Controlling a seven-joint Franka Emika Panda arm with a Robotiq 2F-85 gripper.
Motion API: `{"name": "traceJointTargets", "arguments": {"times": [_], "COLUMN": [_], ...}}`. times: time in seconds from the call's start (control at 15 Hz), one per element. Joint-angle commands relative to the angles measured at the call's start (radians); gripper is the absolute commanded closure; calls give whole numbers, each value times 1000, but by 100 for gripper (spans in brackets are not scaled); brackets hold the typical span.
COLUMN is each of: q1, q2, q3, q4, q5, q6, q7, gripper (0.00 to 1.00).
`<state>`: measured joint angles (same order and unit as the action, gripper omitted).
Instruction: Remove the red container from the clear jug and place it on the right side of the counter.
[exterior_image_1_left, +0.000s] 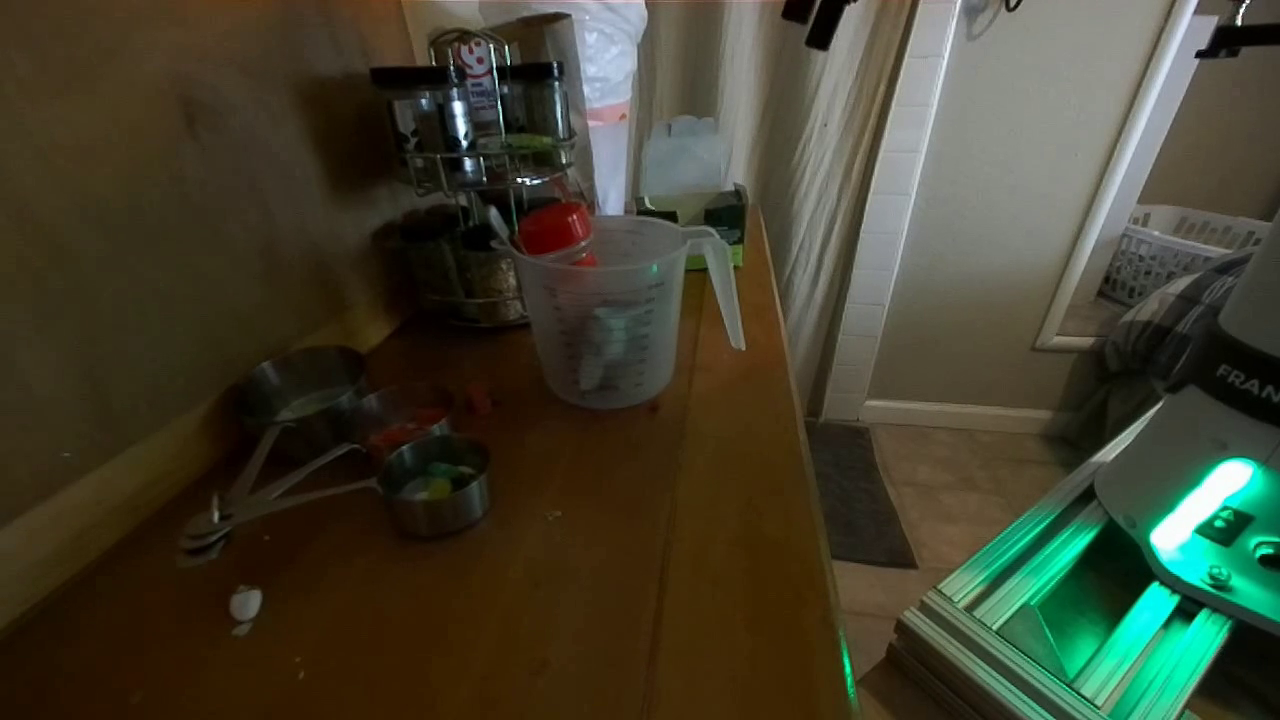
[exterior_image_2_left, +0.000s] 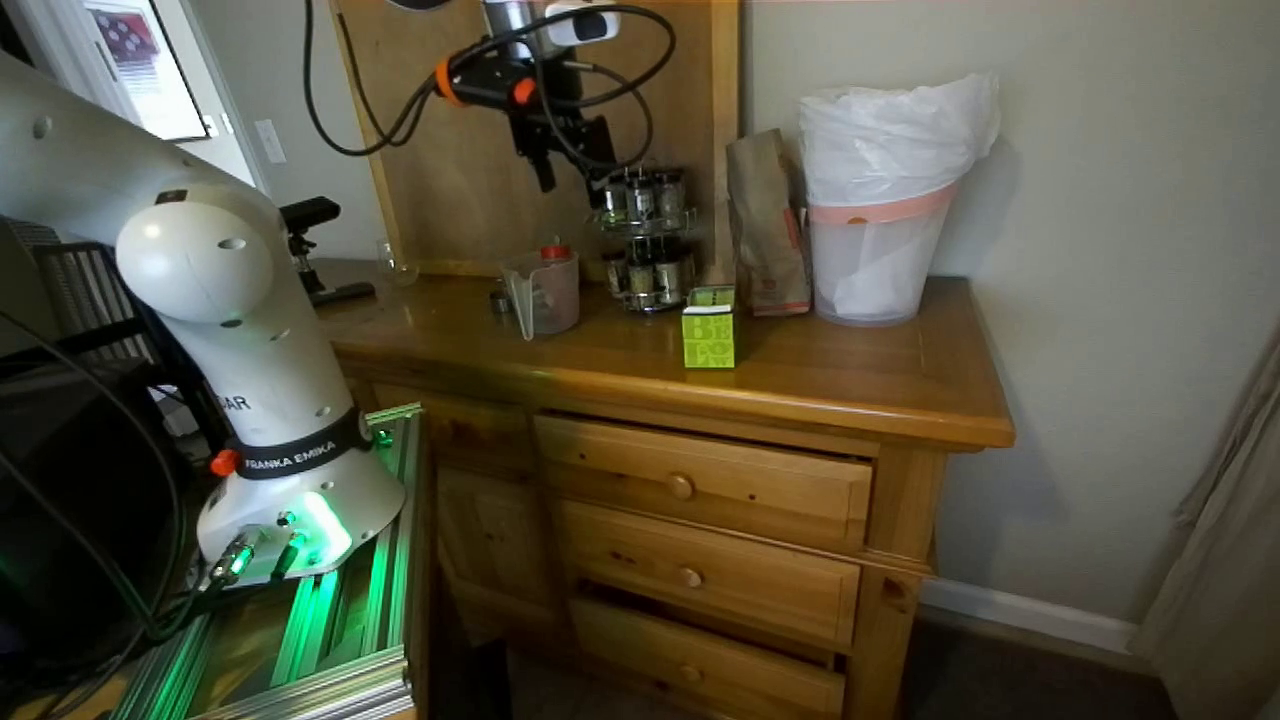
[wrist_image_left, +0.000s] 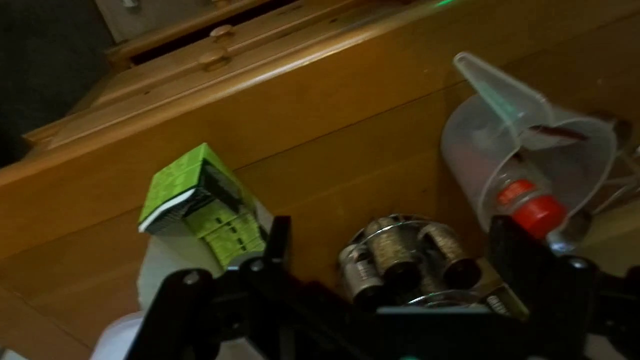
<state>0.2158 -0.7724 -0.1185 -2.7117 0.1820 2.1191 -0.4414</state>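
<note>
The red container, a clear bottle with a red lid (exterior_image_1_left: 556, 228), stands inside the clear jug (exterior_image_1_left: 610, 330), its lid above the rim. Both also show in an exterior view as the red lid (exterior_image_2_left: 555, 253) and the jug (exterior_image_2_left: 557, 300). In the wrist view the red lid (wrist_image_left: 540, 215) and the jug (wrist_image_left: 467, 137) are at the right. The jug stands on the brown wooden counter (exterior_image_1_left: 570, 610). My gripper (exterior_image_2_left: 571, 187) is in the air above the counter, near the spice rack and higher than the jug. In the wrist view its fingers (wrist_image_left: 390, 225) are wide apart with nothing between them.
A wire spice rack with jars (exterior_image_2_left: 645, 245) stands beside the jug. A green box (exterior_image_2_left: 709, 335), a paper bag (exterior_image_2_left: 768, 230) and a white-lined bin (exterior_image_2_left: 880, 220) stand further along. Metal measuring cups (exterior_image_1_left: 435, 490) lie on the jug's other side, near the wall.
</note>
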Motion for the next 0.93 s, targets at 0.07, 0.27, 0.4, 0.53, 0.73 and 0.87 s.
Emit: {"name": "traceJointTargets", "arguments": {"times": [0.07,0.27,0.4,0.53,0.73,0.87], "q1": [42,70,71,153,267,340], "q2": [-92,-176,-183,-188,-185,-135], "q3": [31,48,47,56,141,188], "q4": [-33,-65,-65,-64,-57,-55], "q5": [-3,-8,-9,28,44,50], "q6": [-54,-74,-76,-80,-75,-26], "q7": [-25,-35,-40,-100,-113,-122], "gripper": [0,0,0,0,0,0]}}
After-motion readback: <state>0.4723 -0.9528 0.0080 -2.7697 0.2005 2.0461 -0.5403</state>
